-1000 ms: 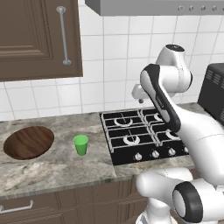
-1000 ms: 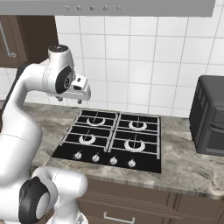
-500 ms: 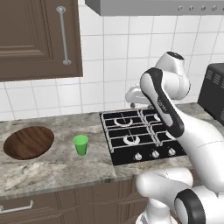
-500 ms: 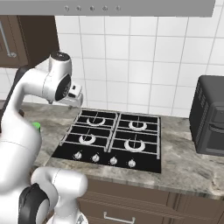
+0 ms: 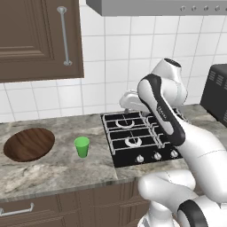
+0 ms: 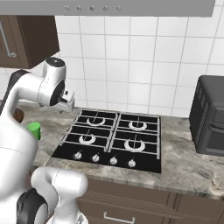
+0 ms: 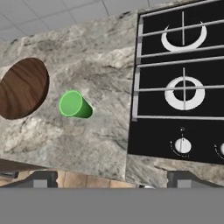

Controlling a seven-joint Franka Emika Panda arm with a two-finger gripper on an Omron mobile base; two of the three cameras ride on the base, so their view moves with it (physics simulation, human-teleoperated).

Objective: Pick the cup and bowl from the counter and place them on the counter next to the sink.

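The small green cup stands upright on the grey stone counter, a short way right of the wide dark wooden bowl. From the hand view I look down on the cup and the bowl, with the counter around them. My gripper is open, its fingertips wide apart and empty. It hangs in the air above the stove's left edge, right of the cup and well above it. The cup also peeks out beside the arm. The sink is out of view.
A black gas stovetop lies right of the cup, with knobs along its front. A black toaster oven stands at the far right. A dark wall cabinet hangs above the bowl. The counter's front edge runs close below the cup.
The arm has swung left and lowered its hand from over the burners toward the stove's left edge. Cup and bowl have not moved. The gripper stayed open.
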